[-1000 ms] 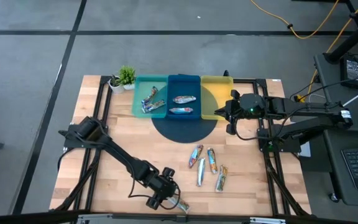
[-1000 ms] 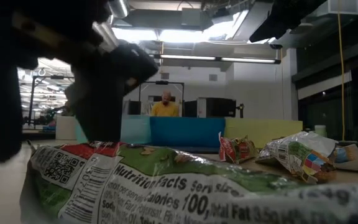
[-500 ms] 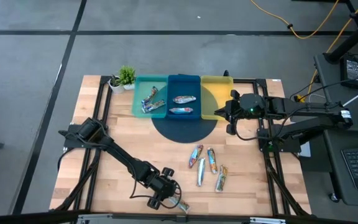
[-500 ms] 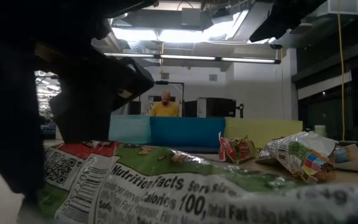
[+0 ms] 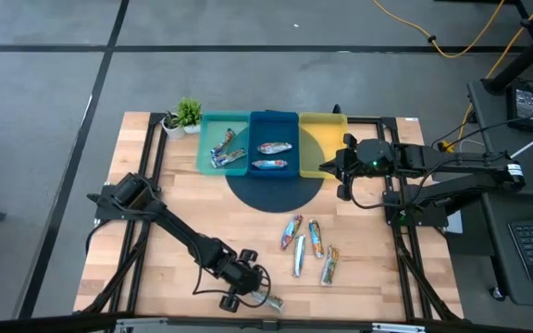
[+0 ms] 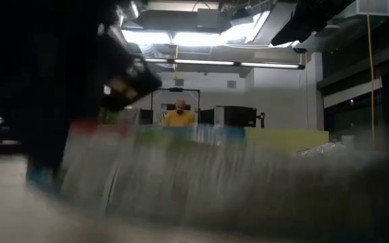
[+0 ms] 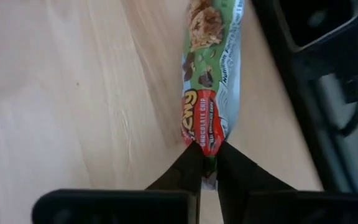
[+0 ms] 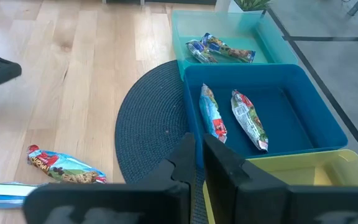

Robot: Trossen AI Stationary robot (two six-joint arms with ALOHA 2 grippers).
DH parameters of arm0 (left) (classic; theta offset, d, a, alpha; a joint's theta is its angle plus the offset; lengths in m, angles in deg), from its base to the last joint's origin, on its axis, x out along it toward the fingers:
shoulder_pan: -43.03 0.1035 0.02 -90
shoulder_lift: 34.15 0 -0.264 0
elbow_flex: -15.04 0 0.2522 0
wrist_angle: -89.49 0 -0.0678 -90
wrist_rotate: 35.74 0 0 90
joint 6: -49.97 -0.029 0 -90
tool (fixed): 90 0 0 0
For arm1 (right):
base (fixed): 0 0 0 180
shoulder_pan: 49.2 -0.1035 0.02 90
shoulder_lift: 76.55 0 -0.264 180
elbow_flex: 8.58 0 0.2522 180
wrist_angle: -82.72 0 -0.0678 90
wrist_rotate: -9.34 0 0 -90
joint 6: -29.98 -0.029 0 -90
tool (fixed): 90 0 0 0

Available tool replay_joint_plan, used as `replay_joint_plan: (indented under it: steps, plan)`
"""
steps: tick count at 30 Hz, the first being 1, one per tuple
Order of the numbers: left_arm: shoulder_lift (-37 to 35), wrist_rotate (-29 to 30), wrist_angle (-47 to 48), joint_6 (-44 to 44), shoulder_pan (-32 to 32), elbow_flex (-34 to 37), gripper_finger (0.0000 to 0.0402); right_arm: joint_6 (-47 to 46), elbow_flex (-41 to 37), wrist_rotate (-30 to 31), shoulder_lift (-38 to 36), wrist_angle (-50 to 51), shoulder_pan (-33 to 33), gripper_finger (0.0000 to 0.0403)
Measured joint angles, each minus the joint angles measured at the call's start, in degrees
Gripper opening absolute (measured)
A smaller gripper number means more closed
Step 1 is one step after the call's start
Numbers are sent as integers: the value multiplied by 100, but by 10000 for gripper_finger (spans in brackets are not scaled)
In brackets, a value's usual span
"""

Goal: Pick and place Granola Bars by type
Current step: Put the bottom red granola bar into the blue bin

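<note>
low view: near granola bar point(image 6: 235, 189) smeared by blur | left wrist: bar's far end cut off

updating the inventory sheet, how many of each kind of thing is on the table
bars: 9 (1 of them in the left gripper)
trays: 3
plant: 1
mat: 1
total: 14
</note>
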Motion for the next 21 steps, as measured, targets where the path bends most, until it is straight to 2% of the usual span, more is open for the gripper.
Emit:
replay_joint_plan:
  steps: [9, 16, 21]
  plan:
    - [-646, 318, 135, -13, 119, 0, 19, -2, 0, 0, -2, -2, -2, 34]
    - [-1188, 457, 994, 346, 297, 0, 18, -2, 0, 0, -2, 0, 0, 34]
    - [-1658, 734, 1215, 613, 411, 0, 19, -24, 0, 0, -2, 0, -1, 34]
